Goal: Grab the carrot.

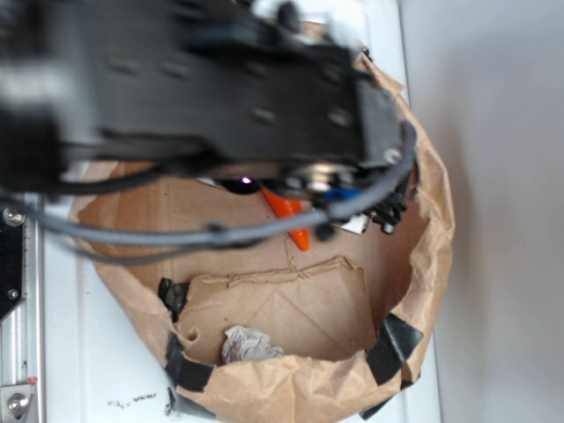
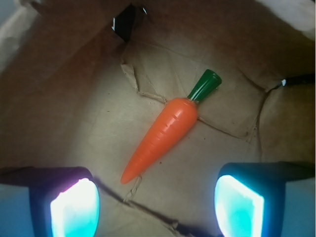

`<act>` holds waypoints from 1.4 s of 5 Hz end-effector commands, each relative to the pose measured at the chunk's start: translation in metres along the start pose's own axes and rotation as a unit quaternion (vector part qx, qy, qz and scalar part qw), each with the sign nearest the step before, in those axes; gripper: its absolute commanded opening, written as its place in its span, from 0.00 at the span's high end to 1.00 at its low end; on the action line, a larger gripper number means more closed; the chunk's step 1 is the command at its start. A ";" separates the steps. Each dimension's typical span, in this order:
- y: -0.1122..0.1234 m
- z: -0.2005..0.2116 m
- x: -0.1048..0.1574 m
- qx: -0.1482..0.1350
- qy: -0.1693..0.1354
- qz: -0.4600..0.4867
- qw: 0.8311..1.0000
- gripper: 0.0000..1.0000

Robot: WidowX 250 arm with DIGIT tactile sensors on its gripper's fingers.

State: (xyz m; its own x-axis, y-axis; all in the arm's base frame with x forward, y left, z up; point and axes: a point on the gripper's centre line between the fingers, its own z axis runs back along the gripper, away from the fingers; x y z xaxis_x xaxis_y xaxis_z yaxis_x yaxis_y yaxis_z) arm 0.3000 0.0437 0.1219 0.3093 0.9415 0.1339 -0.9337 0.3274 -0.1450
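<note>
The carrot lies flat on the brown paper floor of a bag, orange tip toward the lower left and green stem cap toward the upper right. My gripper hovers above it, open, with the two glowing fingertips spread wide and nothing between them. The carrot's tip sits just ahead of the gap between the jaws. In the exterior view only a short orange piece of the carrot shows under the blurred black arm, and the gripper is mostly hidden by it.
The brown paper bag surrounds the work area with tall crumpled walls held by black tape patches. A crumpled grey wad lies on the bag floor near the front wall. A grey cable crosses the opening.
</note>
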 end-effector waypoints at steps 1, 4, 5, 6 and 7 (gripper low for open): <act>0.009 0.005 0.023 -0.005 -0.001 0.033 0.999 0.00; 0.009 0.005 0.023 -0.005 -0.001 0.033 0.999 0.00; 0.013 -0.015 0.020 -0.017 -0.018 0.077 0.997 0.00; 0.015 -0.038 0.022 -0.047 -0.008 0.086 0.995 0.00; 0.012 -0.059 0.022 -0.045 -0.022 0.072 0.996 0.00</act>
State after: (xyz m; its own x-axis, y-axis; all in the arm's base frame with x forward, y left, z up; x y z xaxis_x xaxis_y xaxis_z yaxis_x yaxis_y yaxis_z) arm 0.3151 0.0601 0.0525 0.1741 0.9760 0.1310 -0.9568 0.1991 -0.2118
